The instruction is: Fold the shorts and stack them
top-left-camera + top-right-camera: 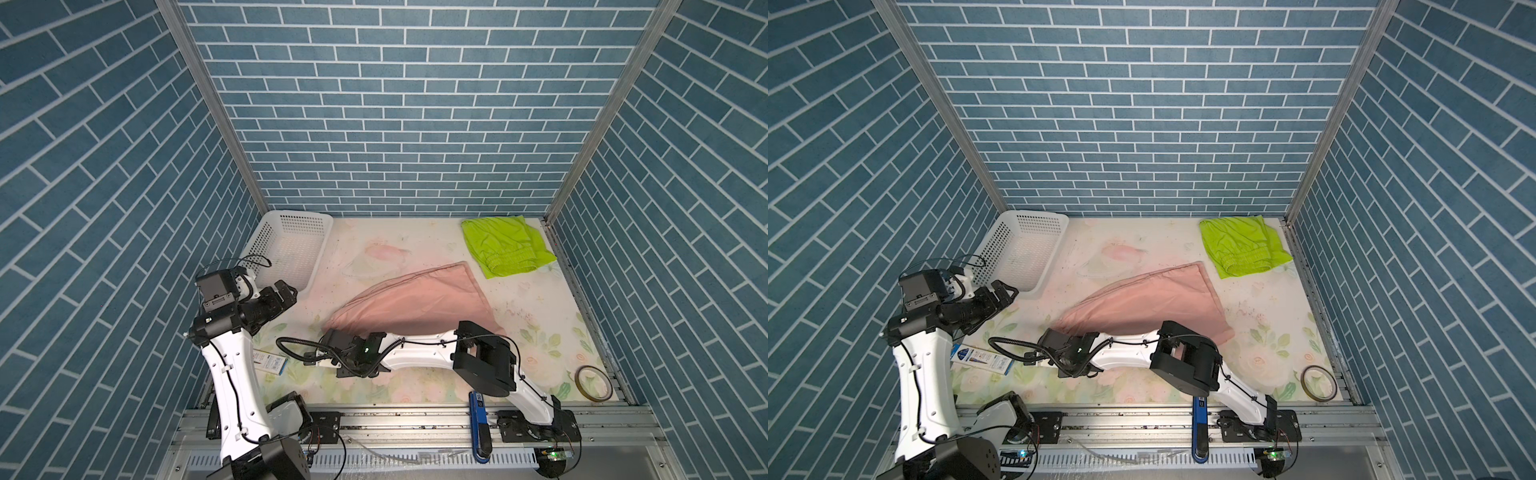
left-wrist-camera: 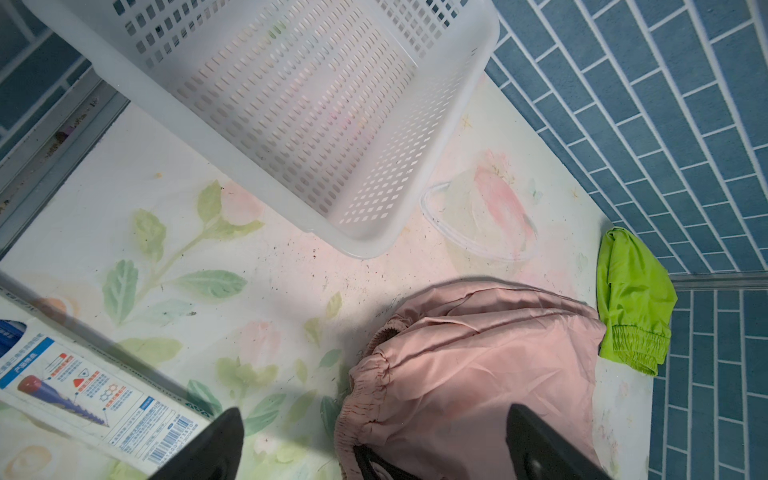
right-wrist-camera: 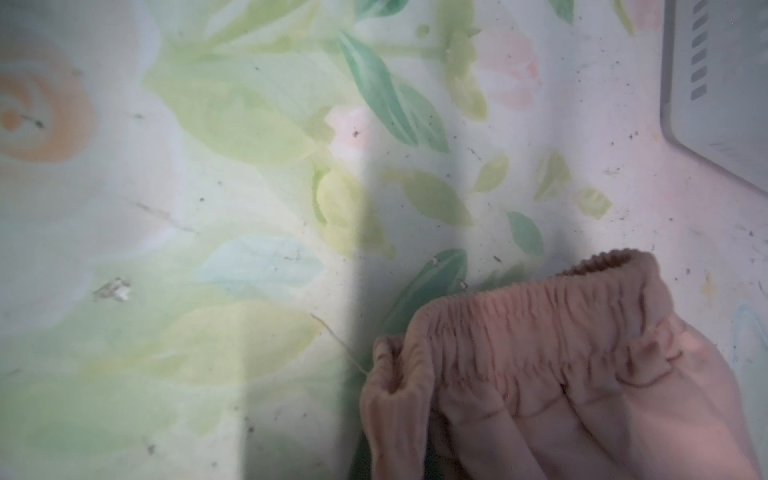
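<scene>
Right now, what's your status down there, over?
Left end effector open, beside basket. Right end effector shut on pink shorts, at waistband. Green shorts far right. Nothing blocking.

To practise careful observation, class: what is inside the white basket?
Nothing: the white basket shows only its bare perforated floor. In both top views the left arm covers its near edge; the left wrist view shows that part bare.

You're looking at blue brick-pattern walls (image 1: 407, 124) on three sides, aluminium corner posts (image 1: 219, 108), and a pale, scuffed floral surface (image 1: 436, 245).
</scene>
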Motion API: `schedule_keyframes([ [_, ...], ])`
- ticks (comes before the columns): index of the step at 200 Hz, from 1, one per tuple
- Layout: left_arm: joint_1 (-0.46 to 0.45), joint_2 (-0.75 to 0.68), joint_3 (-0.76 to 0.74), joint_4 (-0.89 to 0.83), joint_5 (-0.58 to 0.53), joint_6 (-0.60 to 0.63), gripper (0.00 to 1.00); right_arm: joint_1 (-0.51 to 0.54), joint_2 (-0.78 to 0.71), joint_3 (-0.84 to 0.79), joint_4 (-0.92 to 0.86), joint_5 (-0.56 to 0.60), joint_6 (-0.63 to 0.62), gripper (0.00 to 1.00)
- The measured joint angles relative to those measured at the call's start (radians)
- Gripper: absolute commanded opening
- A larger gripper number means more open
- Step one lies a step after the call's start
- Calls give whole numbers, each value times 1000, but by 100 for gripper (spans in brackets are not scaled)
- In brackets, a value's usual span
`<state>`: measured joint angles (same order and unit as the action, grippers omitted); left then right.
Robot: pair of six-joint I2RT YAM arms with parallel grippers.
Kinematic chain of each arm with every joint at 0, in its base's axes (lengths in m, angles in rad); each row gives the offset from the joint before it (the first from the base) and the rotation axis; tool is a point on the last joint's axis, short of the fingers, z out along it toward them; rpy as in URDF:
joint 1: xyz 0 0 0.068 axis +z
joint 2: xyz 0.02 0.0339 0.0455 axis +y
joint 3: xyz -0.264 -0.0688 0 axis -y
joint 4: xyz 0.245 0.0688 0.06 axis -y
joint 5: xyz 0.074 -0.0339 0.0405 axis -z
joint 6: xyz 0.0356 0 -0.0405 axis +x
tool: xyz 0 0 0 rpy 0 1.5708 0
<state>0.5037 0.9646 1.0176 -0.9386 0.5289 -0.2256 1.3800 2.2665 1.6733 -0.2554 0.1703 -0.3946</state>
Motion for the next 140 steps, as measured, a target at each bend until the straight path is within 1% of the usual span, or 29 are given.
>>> schedule_keyframes([
  [18,0,1,0,-21,0,3,100,-11,-21,-51,69,-2,47,0],
  [36,0,-9,-13,-24,13,-3,100,-33,-81,-169,175,-16,111,0],
  [62,0,-37,-84,-24,60,-31,100,-69,-186,-351,375,-39,199,0],
  [90,-1,-41,-114,-17,122,-77,100,-89,-252,-489,605,-56,264,0],
  [115,-9,-76,-207,52,188,-151,100,-92,-276,-562,756,-87,307,0],
  [140,-48,-68,-304,111,224,-226,100,-94,-277,-579,835,-108,328,0],
])
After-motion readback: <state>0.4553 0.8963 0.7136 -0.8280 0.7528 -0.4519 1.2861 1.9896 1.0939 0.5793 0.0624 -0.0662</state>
